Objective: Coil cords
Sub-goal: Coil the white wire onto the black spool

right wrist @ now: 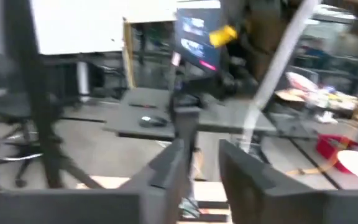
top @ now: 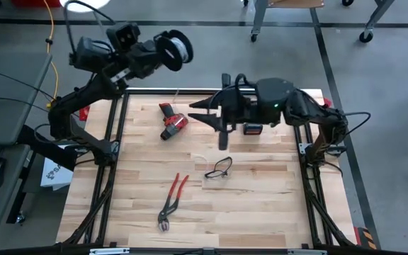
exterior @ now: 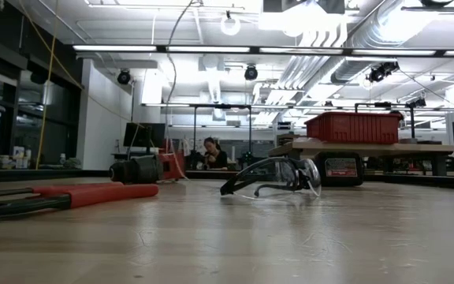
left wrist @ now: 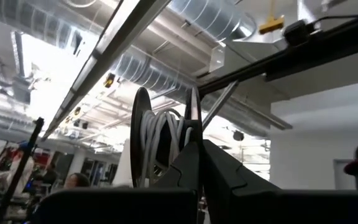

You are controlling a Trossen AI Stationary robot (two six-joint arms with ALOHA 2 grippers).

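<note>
A small black spool (top: 177, 49) wound with white cord (left wrist: 160, 134) is held high in the air, beyond the table's far left corner. My left gripper (top: 160, 57) is shut on it. In the left wrist view the spool (left wrist: 143, 143) stands on edge, its two black flanges upright and the cord coiled between them. My right gripper (top: 195, 112) hovers above the far middle of the table, pointing toward the left arm. It stands open, with nothing between its fingers (right wrist: 173, 165). My left gripper pinches the rim of one spool flange (left wrist: 194, 121) between its two fingers (left wrist: 219, 171). The fingers slant upward at it from below. The spool is lifted clear of the table and stands on edge beyond the fingertips.
On the wooden table lie a red and black power tool (top: 172, 122), red-handled pliers (top: 172, 198), clear safety glasses (top: 219, 168) and a red and black battery (top: 253, 128) under the right arm. The black frame rail (top: 190, 90) runs along the far edge.
</note>
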